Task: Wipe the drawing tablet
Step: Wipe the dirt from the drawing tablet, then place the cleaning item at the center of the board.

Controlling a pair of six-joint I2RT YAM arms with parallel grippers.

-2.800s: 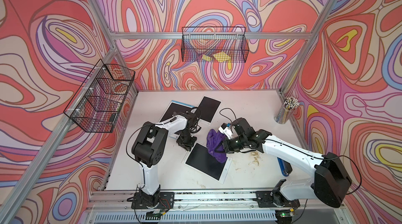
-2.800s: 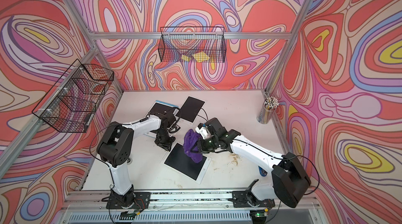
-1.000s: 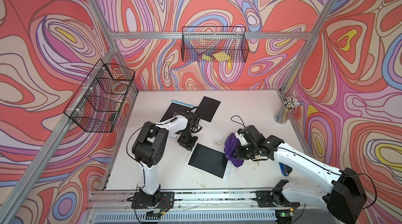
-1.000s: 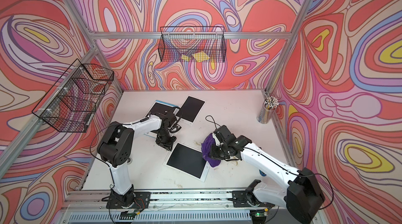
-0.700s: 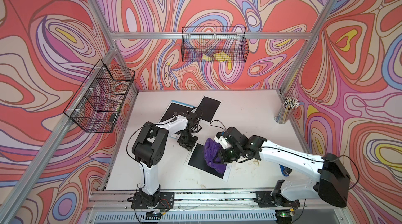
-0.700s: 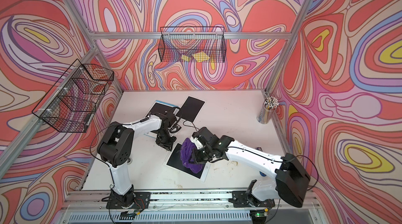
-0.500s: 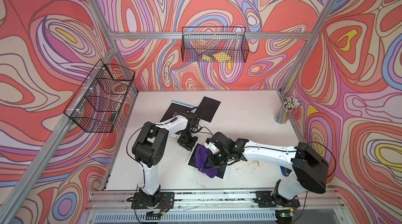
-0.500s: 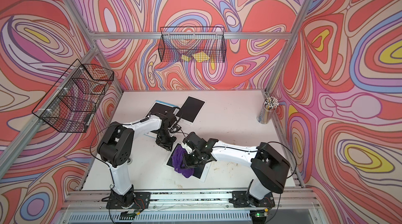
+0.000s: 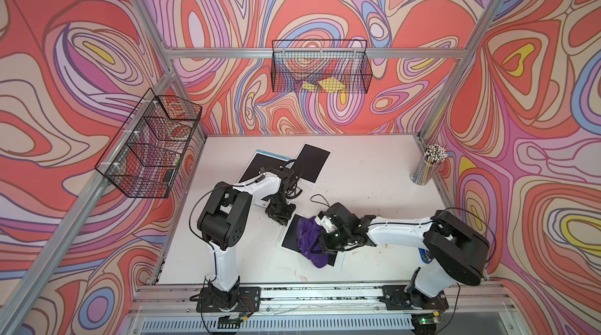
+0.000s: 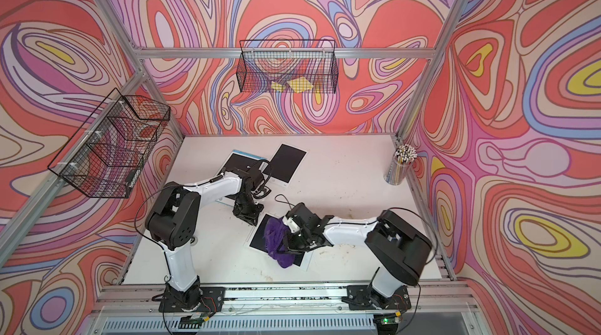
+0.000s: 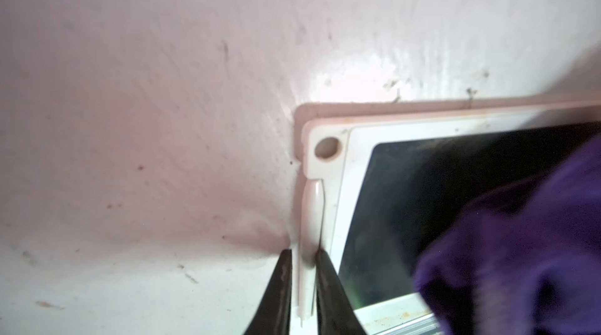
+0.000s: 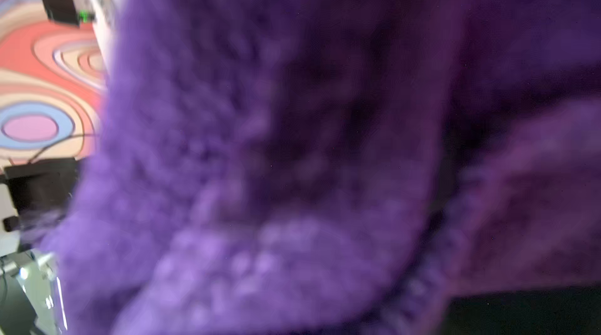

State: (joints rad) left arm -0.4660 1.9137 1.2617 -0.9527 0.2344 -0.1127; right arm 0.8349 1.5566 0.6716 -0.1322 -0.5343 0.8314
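Your right gripper (image 9: 320, 245) clamps the cloth (image 9: 307, 235) over the drawing tablet's (image 9: 290, 240) middle; left gripper (image 11: 303, 252) pinches its far corner.

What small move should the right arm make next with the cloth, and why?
Probably drag the purple cloth toward the left gripper, across the bare dark strip of the drawing tablet. The right gripper holds the cloth bunched over the screen's middle and near end. That strip lies uncovered, and the left gripper pinches the tablet's edge, so the tablet should not slide.
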